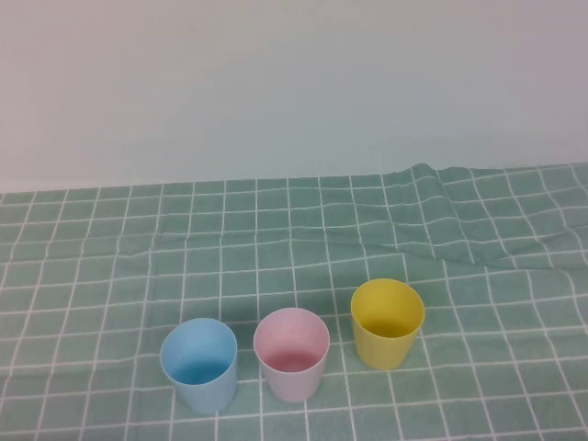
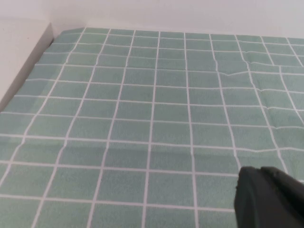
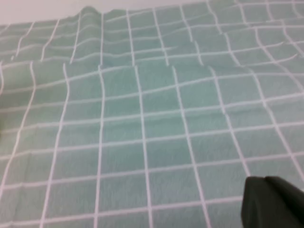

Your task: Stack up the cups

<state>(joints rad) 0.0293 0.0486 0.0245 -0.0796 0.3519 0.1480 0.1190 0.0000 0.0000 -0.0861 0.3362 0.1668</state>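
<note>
Three empty cups stand upright in a row near the front of the table in the high view: a blue cup on the left, a pink cup in the middle, a yellow cup on the right. They stand apart from each other. Neither arm shows in the high view. My left gripper shows only in the left wrist view, its dark fingers pressed together and empty above bare cloth. My right gripper shows only in the right wrist view, likewise shut and empty. No cup shows in either wrist view.
A green checked tablecloth covers the table, with a raised wrinkle at the back right. A pale wall runs behind it. The cloth's left edge and the white table border show in the left wrist view.
</note>
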